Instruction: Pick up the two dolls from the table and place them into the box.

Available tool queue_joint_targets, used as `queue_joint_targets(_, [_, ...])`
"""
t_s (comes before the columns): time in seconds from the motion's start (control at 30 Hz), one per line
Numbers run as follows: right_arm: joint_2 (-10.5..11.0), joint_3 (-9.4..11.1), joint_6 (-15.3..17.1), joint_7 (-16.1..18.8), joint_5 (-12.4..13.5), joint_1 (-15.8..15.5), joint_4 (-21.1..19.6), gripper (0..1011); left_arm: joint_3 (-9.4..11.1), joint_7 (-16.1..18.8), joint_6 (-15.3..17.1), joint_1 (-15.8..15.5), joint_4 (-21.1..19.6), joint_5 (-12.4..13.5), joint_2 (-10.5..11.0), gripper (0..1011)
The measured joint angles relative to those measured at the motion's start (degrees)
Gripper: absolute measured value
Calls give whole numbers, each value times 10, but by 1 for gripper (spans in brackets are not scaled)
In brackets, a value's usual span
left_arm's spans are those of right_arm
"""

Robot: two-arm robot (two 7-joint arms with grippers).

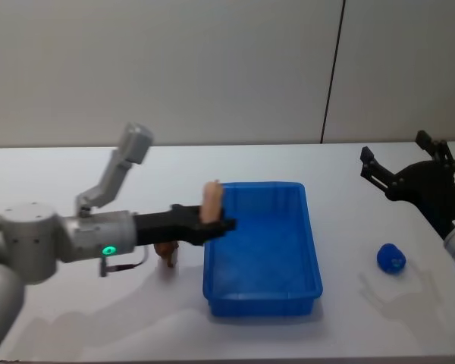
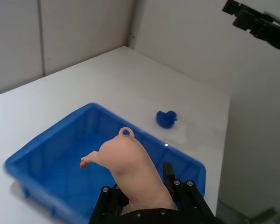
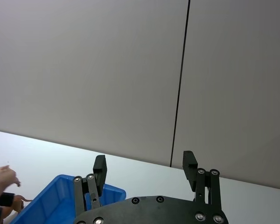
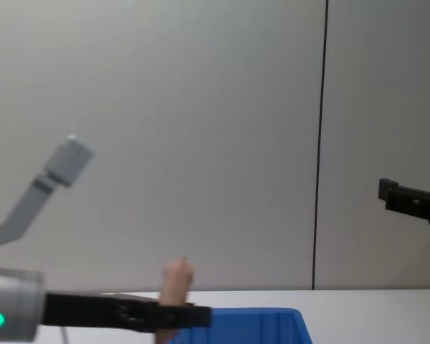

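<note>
Soft, even light falls from above, bright but not harsh. On the white table [image 1: 341, 220] the shadows are pale and soft-edged. A faint grey one lies under the left arm [image 1: 83, 231] toward the table's near edge. A thin one runs along the near side of the box [image 1: 262, 184], and the blue doll [image 1: 391, 258] throws a weak one toward the near edge. A small glint sits on the box's rim in the left wrist view. The peach doll [image 2: 130, 168] is evenly lit, without glare. The grey wall [image 4: 201, 143] shows no hot spots. A green lamp [image 1: 107, 249] glows on the left arm.
</note>
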Motion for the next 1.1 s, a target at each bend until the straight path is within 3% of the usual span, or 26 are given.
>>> queue_joint_targets(0.33, [0,0,0,0,0,0,0,1000,31,-33,-14,-59,74,14,-54,429])
queue_joint_targets(0.63, [0,0,0,0,0,0,0,1001,47,-44,0,-97,122,36,-83,429])
queue_joint_targets(1.1, [0,0,0,0,0,0,0,1001,60,-52,13,-127,163,53,-106,820])
